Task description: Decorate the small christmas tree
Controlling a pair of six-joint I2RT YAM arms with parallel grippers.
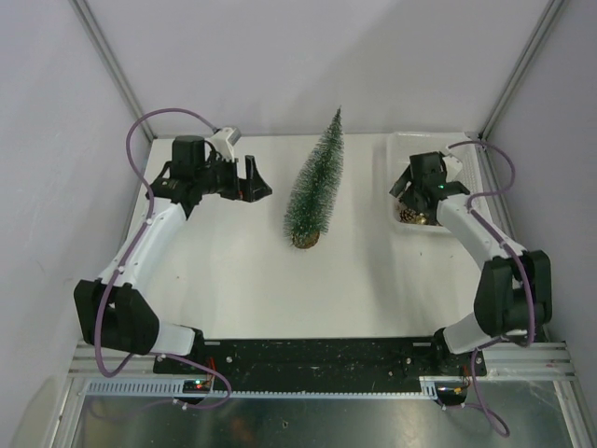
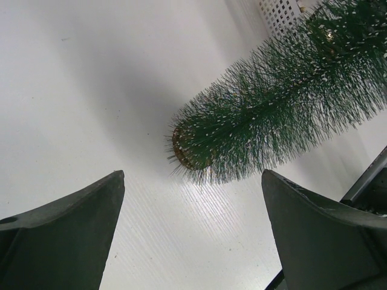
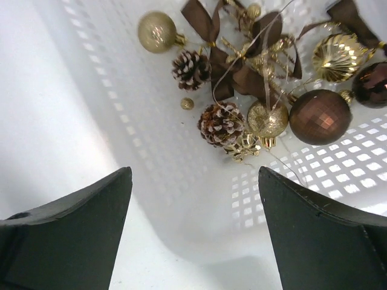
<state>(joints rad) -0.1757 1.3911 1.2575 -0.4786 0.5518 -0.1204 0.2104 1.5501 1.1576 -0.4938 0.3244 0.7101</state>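
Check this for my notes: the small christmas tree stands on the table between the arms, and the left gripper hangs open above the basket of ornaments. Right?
No, it is the right gripper that hangs open above the basket of ornaments; the right wrist view shows it. The small christmas tree does stand on the table between the arms.

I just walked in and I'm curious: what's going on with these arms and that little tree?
Two robot arms are decorating a small christmas tree, which stands in the middle of the table and looks bare so far. The right arm hangs over a white basket of brown and gold ornaments, jaws open, with nothing picked up yet. The left arm hovers beside the tree, jaws open, empty and pointed at it.
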